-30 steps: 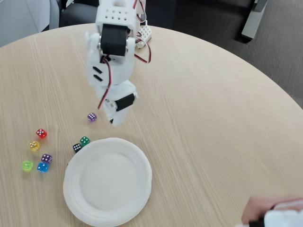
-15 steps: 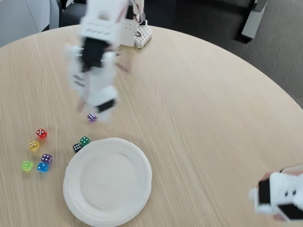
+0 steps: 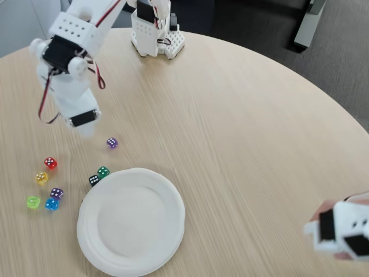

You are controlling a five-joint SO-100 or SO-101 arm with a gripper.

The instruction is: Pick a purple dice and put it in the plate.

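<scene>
Pale wood worktop (image 3: 248,144) carries a white plate (image 3: 131,220) near the bottom edge of the fixed view, with a purple die (image 3: 112,142) lying loose on the wood above its rim, apart from it. White arm's end effector (image 3: 86,128) hangs just left of that die, gripping nothing visible; how far its jaws stand open cannot be told. More dice (image 3: 52,190) lie scattered left of the plate.

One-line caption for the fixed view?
Gripper hovers left of a purple dice above the empty white plate; more dice lie nearby.
</scene>
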